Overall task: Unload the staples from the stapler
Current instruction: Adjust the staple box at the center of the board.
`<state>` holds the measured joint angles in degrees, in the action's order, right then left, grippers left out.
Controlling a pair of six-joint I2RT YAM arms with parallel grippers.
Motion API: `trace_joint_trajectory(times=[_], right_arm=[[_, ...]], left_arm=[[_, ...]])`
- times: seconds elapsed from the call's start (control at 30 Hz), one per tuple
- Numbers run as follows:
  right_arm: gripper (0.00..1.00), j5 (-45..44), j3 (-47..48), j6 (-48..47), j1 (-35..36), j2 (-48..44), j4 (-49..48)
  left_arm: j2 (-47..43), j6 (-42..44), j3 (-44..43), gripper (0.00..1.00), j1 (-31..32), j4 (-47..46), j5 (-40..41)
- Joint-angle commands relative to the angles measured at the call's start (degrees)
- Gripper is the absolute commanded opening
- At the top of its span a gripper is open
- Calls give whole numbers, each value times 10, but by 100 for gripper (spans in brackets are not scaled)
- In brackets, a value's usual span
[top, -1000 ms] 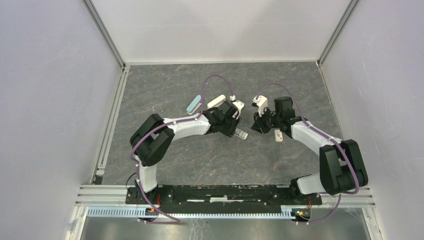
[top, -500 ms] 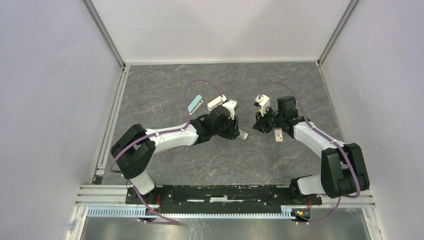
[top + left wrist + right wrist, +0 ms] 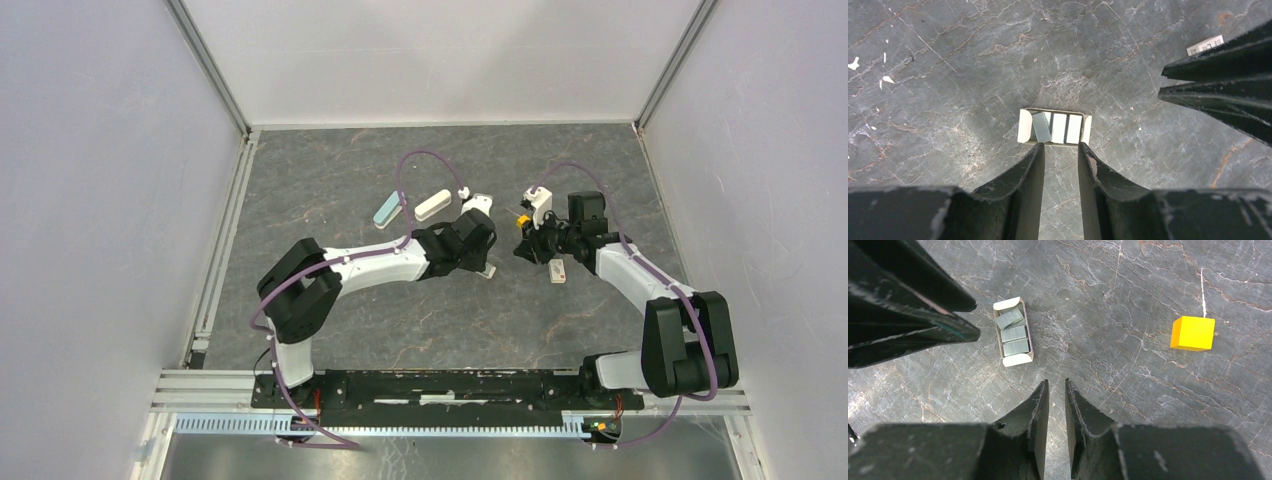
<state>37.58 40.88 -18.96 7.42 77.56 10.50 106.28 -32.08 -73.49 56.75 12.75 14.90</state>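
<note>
Lying in a small open box [image 3: 1024, 126] on the grey marbled table [image 3: 948, 75], the staples [image 3: 1040, 128] show as short silvery-grey strips packed side by side, the end one tilted askew. The left gripper [image 3: 1061, 146] hovers above the box, its fingers a narrow gap apart with nothing between them. The right gripper [image 3: 1056, 382] is near the same box, fingers a mere slit apart, empty.
</note>
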Motion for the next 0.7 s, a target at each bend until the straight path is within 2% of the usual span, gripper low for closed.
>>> trace_joint_trajectory(times=[0.0, 0.67], right_arm=[[24, 20, 17, -9, -6, -6, 1], [24, 28, 16, -12, -12, 1, 2]], left_arm=[[26, 3, -48, 37, 3, 41, 33], [77, 5, -91, 32, 4, 77, 16]])
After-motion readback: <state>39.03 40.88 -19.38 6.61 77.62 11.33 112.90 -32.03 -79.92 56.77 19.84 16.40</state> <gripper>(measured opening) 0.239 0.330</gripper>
